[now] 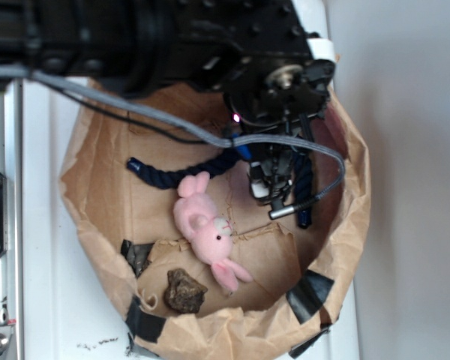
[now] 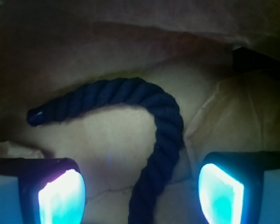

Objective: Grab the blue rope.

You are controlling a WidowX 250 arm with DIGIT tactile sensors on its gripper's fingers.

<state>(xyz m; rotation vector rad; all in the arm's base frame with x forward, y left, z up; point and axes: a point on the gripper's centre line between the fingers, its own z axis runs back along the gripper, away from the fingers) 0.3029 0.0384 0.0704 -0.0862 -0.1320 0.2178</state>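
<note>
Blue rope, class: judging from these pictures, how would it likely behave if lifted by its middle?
The blue rope already lies bent, so it would probably sag either side of the gripper. Its thick twisted strands suggest a grippy surface, unlikely to slip.

bag wall [image 1: 97, 225] close around, bunny [image 1: 206, 229] beside rope [image 2: 163, 121]

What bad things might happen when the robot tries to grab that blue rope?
The thick dark navy twisted rope is rounded and lies lengthwise between the open hand, so it might roll free. The crumpled brown paper bag wall stands close and could snag. The grey braided cable loops beside the hand and might catch.
</note>
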